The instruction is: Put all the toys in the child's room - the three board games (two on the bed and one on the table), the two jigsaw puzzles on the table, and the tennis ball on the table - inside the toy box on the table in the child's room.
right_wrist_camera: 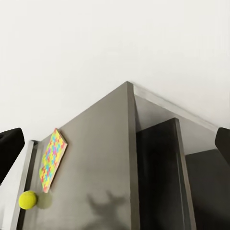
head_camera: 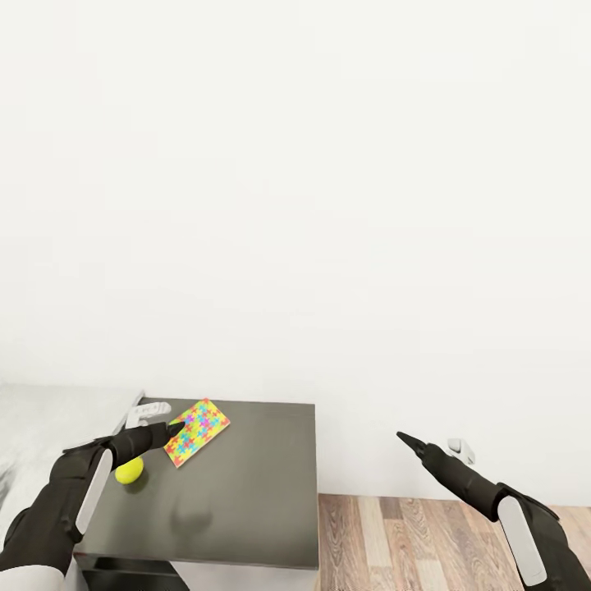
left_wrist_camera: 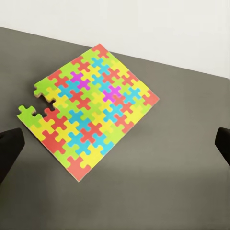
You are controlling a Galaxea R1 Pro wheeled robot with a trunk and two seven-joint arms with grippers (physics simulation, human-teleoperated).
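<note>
1 jigsaw puzzle [head_camera: 197,432] lies flat on the dark table [head_camera: 246,501], the tennis ball [head_camera: 129,470] near it. Left gripper [head_camera: 172,427], fingers spread, hovers above the puzzle, apparently lining up a pickup. Right gripper [head_camera: 404,437] idles off-table, released, holding nothing.

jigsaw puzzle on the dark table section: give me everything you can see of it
The jigsaw puzzle is a thin flat rectangular sheet of interlocking pieces in yellow, green, red, orange, cyan and a few magenta. One piece is missing at an edge, leaving a notch near a corner. It lies flat on the dark grey table, turned at an angle to the edges, near the back. The left gripper hovers at it, open; contact is unclear. The tennis ball sits apart, nearer the robot.
</note>
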